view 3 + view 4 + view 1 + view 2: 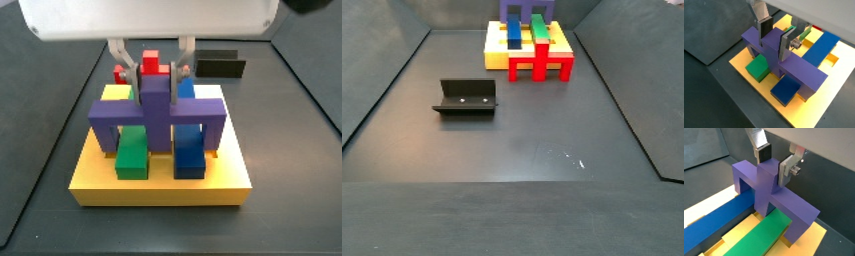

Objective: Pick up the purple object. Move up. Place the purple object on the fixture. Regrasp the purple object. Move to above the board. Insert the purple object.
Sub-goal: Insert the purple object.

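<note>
We see the hand (776, 36) directly above the yellow board (834, 85), and its two silver fingers (787, 169) stand on either side of the raised centre post of the purple object (797, 67). In both wrist views the dark pads seem to touch the post, so the hand is pinching the purple object, though a very thin gap we could not exclude.

Under the hand, the purple object stands upright on the board with its crossbar level and its legs going down toward the yellow slab. In a side view the two legs (155, 112) straddle a green block (131, 152) and a blue block (191, 152), which lie in the board just beside each other. A wrist view shows the same green block (763, 239) and a long blue block (714, 225) passing below the purple crossbar.

Just behind the hand in a side view, a red block (152, 68) stands at the board's far edge; from the opposite side it (540, 63) is in front of the board (497, 55).

Well apart from the hand, the black fixture (468, 98) stands alone on the dark surface (543, 150).
</note>
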